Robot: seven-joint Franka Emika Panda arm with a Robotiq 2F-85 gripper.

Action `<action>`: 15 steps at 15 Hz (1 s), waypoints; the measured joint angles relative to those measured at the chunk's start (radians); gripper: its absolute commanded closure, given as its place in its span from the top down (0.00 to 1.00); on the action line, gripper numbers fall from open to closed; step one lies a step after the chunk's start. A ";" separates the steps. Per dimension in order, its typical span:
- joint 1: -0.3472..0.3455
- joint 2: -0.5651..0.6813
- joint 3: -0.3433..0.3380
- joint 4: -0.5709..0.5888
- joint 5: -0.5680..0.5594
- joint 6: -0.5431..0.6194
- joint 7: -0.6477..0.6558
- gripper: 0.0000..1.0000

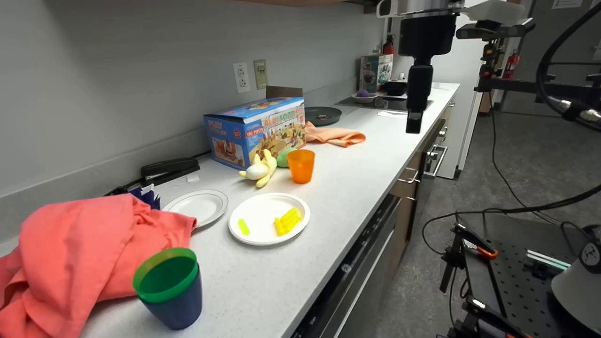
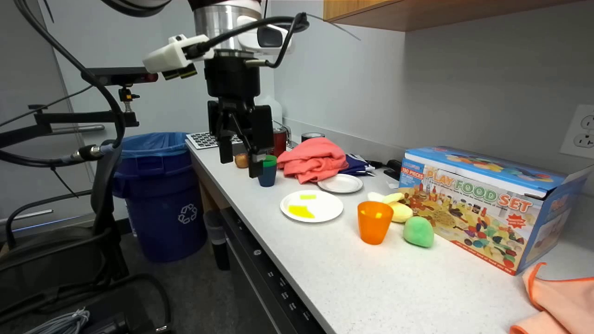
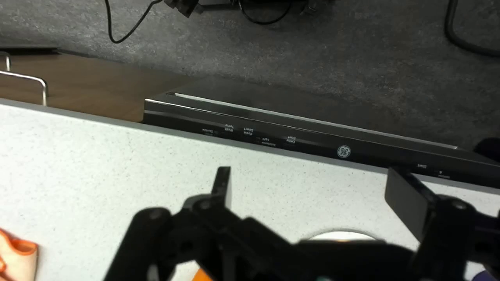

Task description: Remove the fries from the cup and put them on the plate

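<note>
The white plate (image 1: 263, 211) lies on the counter in both exterior views (image 2: 327, 208). A cluster of yellow fries (image 1: 287, 221) and a single fry (image 1: 243, 226) lie apart on it. The orange cup (image 1: 301, 169) stands upright beside the plate. A small yellow spot shows inside it in an exterior view (image 2: 373, 227); I cannot tell what it is. My gripper (image 2: 240, 160) is open and empty, high above the counter's front edge. In the wrist view its fingers (image 3: 308, 175) are wide apart. The plate's rim (image 3: 340, 235) and the cup's edge (image 3: 201, 276) are mostly hidden there.
A green cup in a blue one (image 1: 167, 286) stands near a pink cloth (image 1: 94, 249). A second white dish (image 1: 199, 206) is partly under the cloth. A lumpy yellowish-white item (image 1: 257, 171), a green item (image 2: 418, 232) and a toy box (image 1: 258, 129) lie behind the cup.
</note>
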 measured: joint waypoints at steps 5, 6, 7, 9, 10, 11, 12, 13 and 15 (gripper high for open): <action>0.000 0.000 0.000 0.000 0.000 0.000 0.000 1.00; 0.000 0.000 0.000 0.000 0.000 0.000 0.000 1.00; 0.000 0.000 0.000 0.000 0.000 0.000 0.000 1.00; 0.000 0.000 0.000 0.000 0.000 0.000 0.000 1.00; 0.000 0.000 0.000 0.000 0.000 0.000 0.000 1.00; 0.000 0.000 0.000 -0.001 0.000 0.000 0.002 1.00; -0.001 0.000 0.000 -0.001 -0.002 0.004 0.006 1.00; -0.003 0.001 0.000 -0.002 -0.004 0.015 0.015 1.00; -0.009 0.007 0.000 -0.003 -0.006 0.049 0.033 1.00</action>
